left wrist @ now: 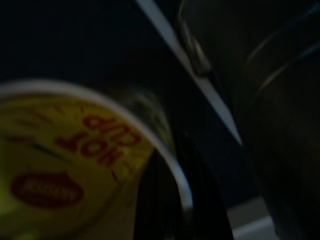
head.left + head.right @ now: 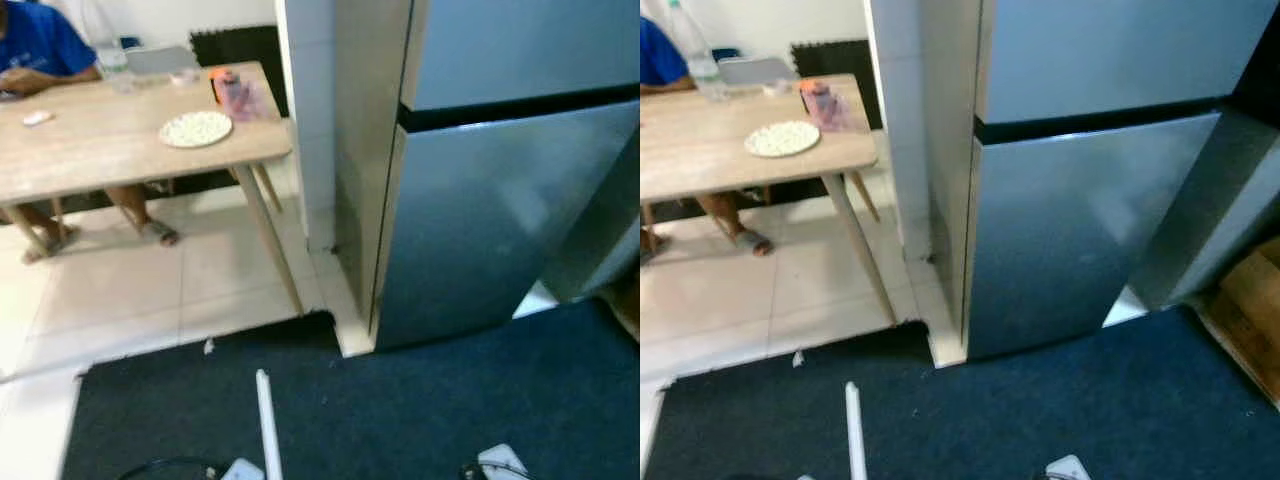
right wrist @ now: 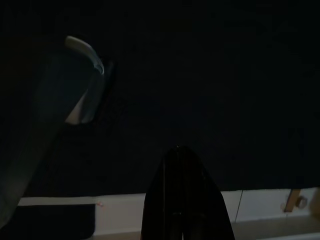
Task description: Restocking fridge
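Fingers of the left gripper (image 1: 165,200) are clamping a yellow cup (image 1: 75,165) w/ red "HOT CUP" lettering and a white rim, seen close up in the dim left wrist view; one black finger (image 1: 200,200) is lying along the cup's side. Right gripper (image 3: 182,200) is hanging over dark carpet in the right wrist view, very dark, its two black fingers looking pressed together w/ nothing between them.

Fridge (image 2: 480,200) is standing ahead and to the right in the head views, silver, two doors, both closed, a black seam btwn upper and lower door. Its base is sitting at the edge of a dark blue carpet (image 2: 400,410). White pillar (image 2: 310,110) is running up just beside the fridge's left side.

Wooden table (image 2: 110,140) is standing on pale tiles left of the pillar, carrying a white plate (image 2: 196,128), a pink container (image 2: 235,95) and a clear bottle (image 2: 695,55). Person in a blue shirt (image 2: 40,45) is sitting at the far side, feet in sandals under the table.
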{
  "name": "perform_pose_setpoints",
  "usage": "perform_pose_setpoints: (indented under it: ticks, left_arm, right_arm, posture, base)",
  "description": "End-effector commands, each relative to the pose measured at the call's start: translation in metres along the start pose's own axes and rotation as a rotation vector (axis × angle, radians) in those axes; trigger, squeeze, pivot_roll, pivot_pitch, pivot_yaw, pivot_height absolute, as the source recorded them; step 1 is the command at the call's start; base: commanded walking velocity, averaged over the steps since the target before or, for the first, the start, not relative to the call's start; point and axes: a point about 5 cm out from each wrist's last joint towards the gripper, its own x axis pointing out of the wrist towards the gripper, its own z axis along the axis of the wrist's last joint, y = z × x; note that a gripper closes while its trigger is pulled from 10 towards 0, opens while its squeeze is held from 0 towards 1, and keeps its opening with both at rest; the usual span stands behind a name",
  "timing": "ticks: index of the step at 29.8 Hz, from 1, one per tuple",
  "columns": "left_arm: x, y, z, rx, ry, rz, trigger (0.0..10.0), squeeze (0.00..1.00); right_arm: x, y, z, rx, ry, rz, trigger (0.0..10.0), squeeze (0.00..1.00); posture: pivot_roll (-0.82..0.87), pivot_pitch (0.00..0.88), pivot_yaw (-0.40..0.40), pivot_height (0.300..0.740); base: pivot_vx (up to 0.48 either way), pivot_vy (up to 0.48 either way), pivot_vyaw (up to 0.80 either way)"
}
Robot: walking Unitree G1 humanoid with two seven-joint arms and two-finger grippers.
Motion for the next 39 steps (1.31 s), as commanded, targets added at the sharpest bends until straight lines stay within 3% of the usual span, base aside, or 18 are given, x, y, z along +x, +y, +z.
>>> perform_pose_setpoints:
  ticks: [1, 12, 39]
  left_arm:
    - [-0.0002, 0.0045, 0.0195, -0.005, -0.08, 0.019, 10.0, 0.0]
    - [0.0002, 0.0026, 0.0225, 0.011, -0.091, 0.018, 10.0, 0.0]
    - [0.0005, -0.0003, 0.0204, 0.032, -0.083, 0.004, 10.0, 0.0]
  right_arm:
    - [-0.0002, 0.0002, -0.0017, 0.005, 0.005, 0.002, 10.0, 0.0]
    - [-0.0003, 0.001, -0.0026, 0.009, 0.006, 0.006, 10.0, 0.0]
    - [-0.0002, 0.0033, -0.0018, 0.012, 0.0, 0.019, 10.0, 0.0]
  posture:
    - [-0.02, 0.0, 0.019, 0.74]
    - [-0.02, 0.0, 0.019, 0.74]
    - [-0.02, 0.0, 0.017, 0.74]
  base:
    - [0.0, 0.0, 0.0]
    - [0.0, 0.0, 0.0]
    - [0.258, 0.0, 0.0]
